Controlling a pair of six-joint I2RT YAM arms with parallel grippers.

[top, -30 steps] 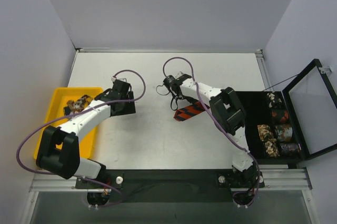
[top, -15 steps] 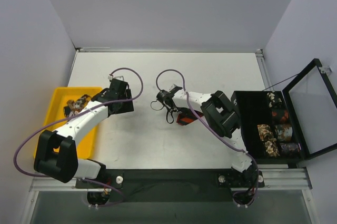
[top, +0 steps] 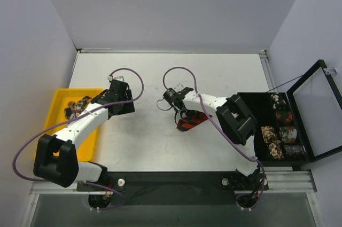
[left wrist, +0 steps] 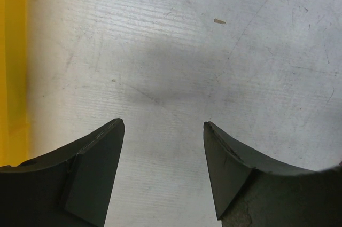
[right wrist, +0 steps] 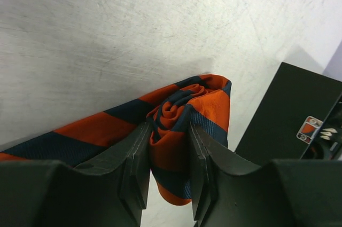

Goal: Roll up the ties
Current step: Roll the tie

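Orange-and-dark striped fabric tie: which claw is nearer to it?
Right. The right claw grips the striped tie at its rolled end; the left claw hangs open apart from it, beside the yellow plastic bin.

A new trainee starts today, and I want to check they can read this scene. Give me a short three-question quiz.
1. True or false: the left gripper holds a tie.
2. The right gripper is shut on: A) striped tie B) sock C) nothing
3. Fill in: the rolled ties sit in the ___ case.
Key: 1 false, it is open and empty; 2 A; 3 black.
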